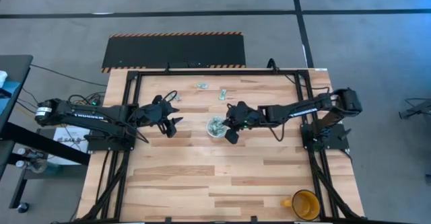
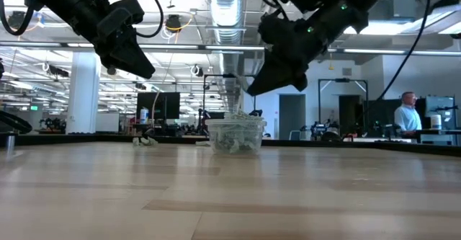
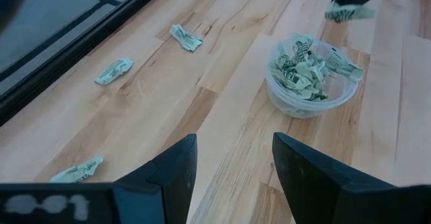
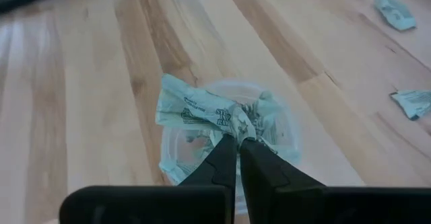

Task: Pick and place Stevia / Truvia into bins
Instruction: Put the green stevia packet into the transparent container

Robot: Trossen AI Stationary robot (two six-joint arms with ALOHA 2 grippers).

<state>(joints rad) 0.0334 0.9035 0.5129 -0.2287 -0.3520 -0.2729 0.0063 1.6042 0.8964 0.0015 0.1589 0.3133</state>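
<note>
Nearest the front edge of the pale wooden plank table [image 1: 202, 183], well apart from everything else, a yellow-orange mug with a handle [image 1: 304, 204] stands at the front right corner.

Farther in, near the middle of the table, sits the small round clear plastic cup [image 1: 216, 128], already heaped with crumpled pale green and white paper sachets [image 3: 306, 72]. The right gripper [image 4: 238, 142] hangs just above the cup, raised off the table in the low view, its two dark fingers pressed nearly together and pinching one crumpled green-and-white sachet [image 4: 195, 108] directly over the cup's open mouth. That sachet is held clear of the pile and is not lying in the cup.

To the left of the cup, at about the same depth, the left gripper [image 1: 170, 118] hovers above bare wood with its fingers spread apart and nothing between them.

Beyond both grippers, toward the far edge of the table, loose sachets lie on the wood: one [image 1: 222, 94] just behind the cup and another [image 1: 201, 85] a little farther back and to its left. The left wrist view shows a third crumpled sachet [image 3: 77, 170] lying on the boards near the table's dark far rail.

Past the table, in the room behind, a person [image 2: 408, 114] stands at the right.
</note>
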